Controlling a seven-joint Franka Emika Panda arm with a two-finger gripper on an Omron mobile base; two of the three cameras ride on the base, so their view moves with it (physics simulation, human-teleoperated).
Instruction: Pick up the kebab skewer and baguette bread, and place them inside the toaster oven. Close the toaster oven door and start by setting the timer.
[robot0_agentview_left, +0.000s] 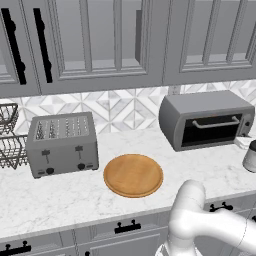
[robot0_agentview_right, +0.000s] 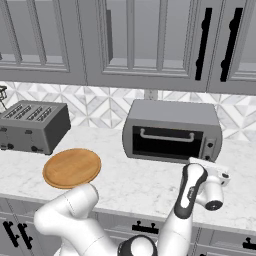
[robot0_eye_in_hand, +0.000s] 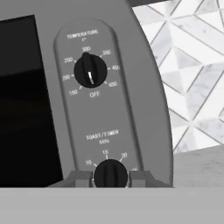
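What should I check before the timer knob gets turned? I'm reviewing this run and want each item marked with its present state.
1. toaster oven door closed: ok, it sits flush in both base views.
2. gripper on the right knob: ok, its fingers flank the timer knob under the TOAST/TIMER label, not the temperature knob.
3. Gripper shut on the timer knob: ok.
4. kebab skewer and baguette bread inside the toaster oven: cannot tell, the glass is dark.
5. round wooden board bare: ok.
6. Timer not yet started: cannot tell, the pointer is hidden.
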